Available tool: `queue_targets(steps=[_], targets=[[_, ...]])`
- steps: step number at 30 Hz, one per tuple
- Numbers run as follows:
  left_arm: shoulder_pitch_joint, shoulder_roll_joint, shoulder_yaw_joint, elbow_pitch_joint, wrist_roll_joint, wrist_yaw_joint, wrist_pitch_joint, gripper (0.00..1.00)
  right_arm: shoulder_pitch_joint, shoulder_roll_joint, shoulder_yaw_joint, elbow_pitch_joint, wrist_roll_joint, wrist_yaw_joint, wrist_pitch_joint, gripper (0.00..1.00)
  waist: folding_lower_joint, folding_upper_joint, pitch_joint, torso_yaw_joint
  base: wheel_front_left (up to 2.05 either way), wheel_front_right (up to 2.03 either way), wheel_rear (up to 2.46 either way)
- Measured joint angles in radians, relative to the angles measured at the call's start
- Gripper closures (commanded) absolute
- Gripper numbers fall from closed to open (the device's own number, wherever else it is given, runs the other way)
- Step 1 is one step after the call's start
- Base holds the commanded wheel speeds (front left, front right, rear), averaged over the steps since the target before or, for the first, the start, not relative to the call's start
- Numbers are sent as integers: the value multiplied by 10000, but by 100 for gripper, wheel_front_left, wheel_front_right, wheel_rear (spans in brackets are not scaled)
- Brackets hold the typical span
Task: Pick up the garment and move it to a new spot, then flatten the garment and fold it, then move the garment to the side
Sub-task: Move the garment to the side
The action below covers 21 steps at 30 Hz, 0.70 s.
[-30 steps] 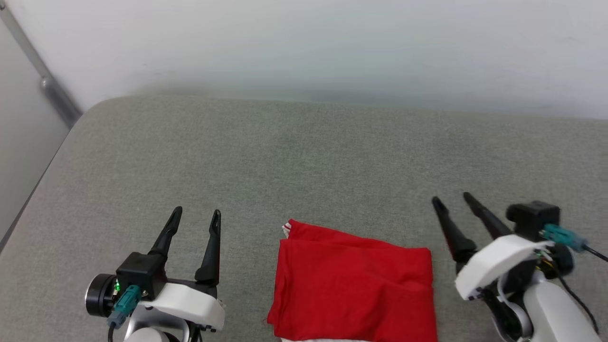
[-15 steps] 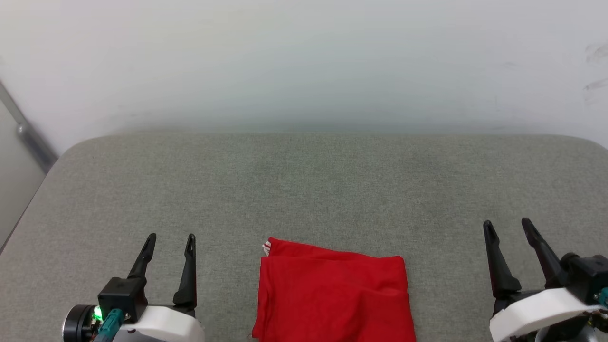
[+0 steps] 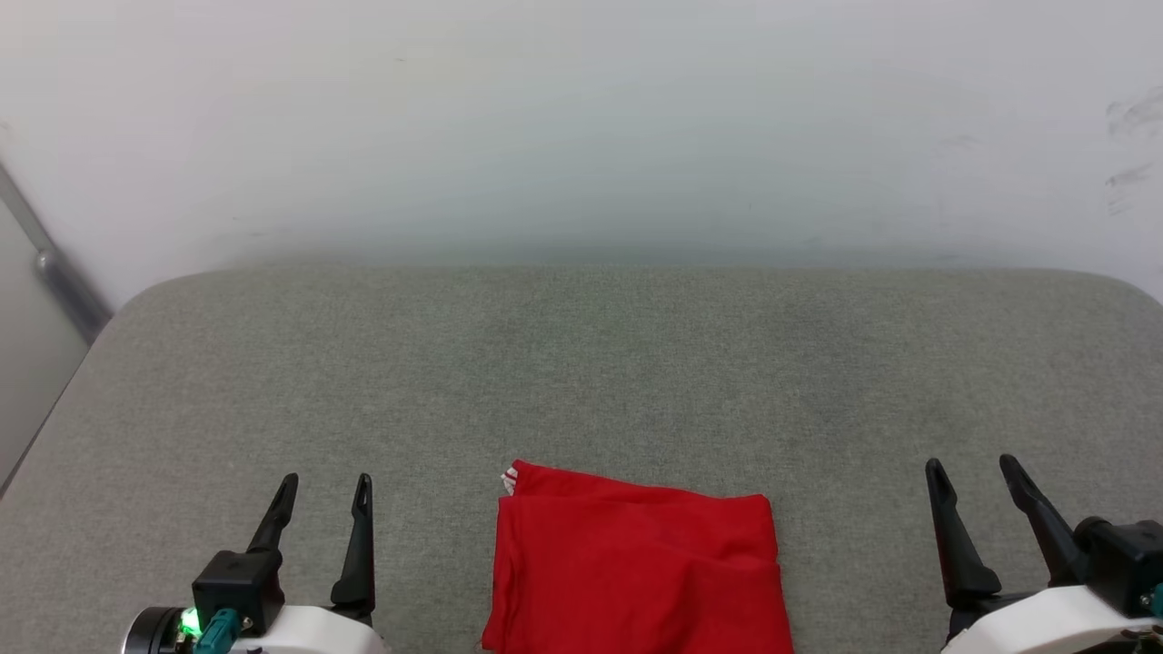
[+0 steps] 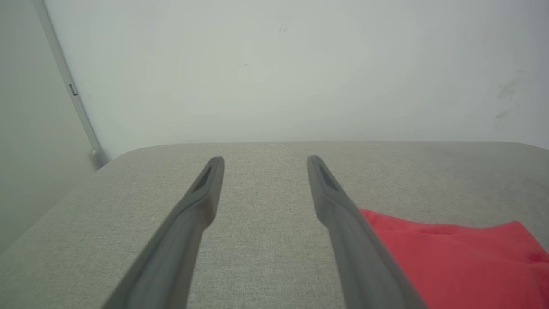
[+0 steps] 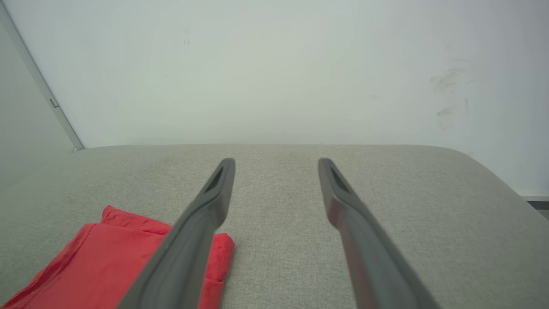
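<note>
Flanking the garment (image 3: 636, 572), left pincer (image 3: 326, 481) and right pincer (image 3: 971, 463) gape; head view catches striped trim (image 3: 509, 479).

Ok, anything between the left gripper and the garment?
Nothing. In the head view, a bare strip of the grey surface separates the open left gripper from the folded garment, and the two do not touch.

Between the left gripper (image 3: 327, 481) and the right gripper (image 3: 971, 465) the shirt (image 3: 636, 572) is matt red cloth, soft and creased. Under both, the cushion (image 3: 581, 363) is grey, coarse-woven fabric. The fingers (image 4: 193, 214) look like matt dark plastic. Beyond them the wall (image 3: 581, 118) is smooth and matt, scuffed past the right gripper.
</note>
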Motion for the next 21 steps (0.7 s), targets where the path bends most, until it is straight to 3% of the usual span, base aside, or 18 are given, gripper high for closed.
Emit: queue_targets(steps=[8,10,13,21], targets=[[-197,-142,58,63,173,-190,0,0,12,13,-171,-100,548,0,303,0,0,0,132,128,0,0,0],[-278,-199,71,25,226,-228,-2,0,19,29,-322,130,1847,2,543,0,0,0,200,194,0,0,0],[-446,-299,113,-58,324,-341,0,0,101,-48,-815,575,2788,-2,1237,0,0,0,314,358,0,0,0],[-772,-671,75,-525,644,-646,-13,0,159,-1080,-1097,2025,5290,-2,4234,0,0,0,810,1005,0,0,0]])
